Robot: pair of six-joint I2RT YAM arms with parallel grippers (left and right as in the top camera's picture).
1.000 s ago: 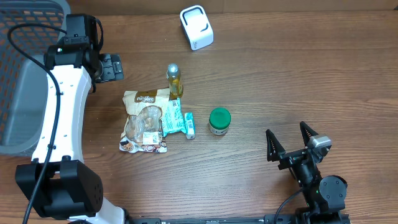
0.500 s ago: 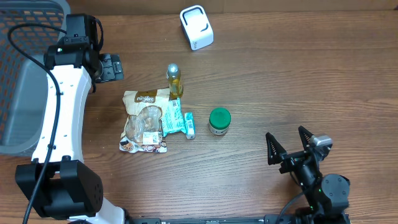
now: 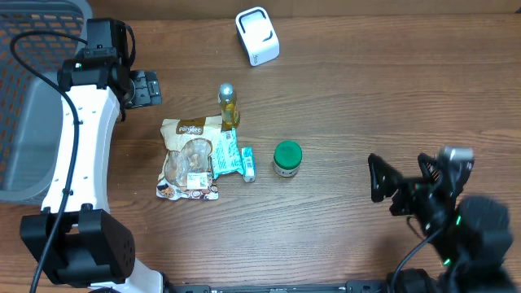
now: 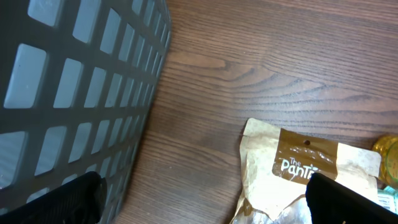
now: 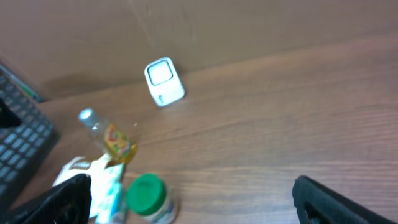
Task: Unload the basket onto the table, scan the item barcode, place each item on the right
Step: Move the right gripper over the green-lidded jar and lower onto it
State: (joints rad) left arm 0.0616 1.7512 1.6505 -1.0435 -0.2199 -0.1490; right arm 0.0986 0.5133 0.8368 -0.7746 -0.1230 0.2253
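Observation:
The white barcode scanner (image 3: 257,36) stands at the back of the table and also appears far off in the right wrist view (image 5: 164,81). The items lie mid-table: a brown snack bag (image 3: 190,159), a small bottle of yellow liquid (image 3: 229,106), a teal packet (image 3: 232,155) and a green-lidded jar (image 3: 286,158). My left gripper (image 3: 145,87) hangs open, back left of the bag (image 4: 298,168), holding nothing. My right gripper (image 3: 403,175) is open and empty, well to the right of the jar (image 5: 148,196).
A grey mesh basket (image 3: 32,98) fills the left edge, its wall close beside my left fingers (image 4: 74,198). Bare wooden tabletop lies between the jar and my right gripper.
My right arm has risen and shifted right and slightly back, its gripper still open. The left arm and all items are unchanged.

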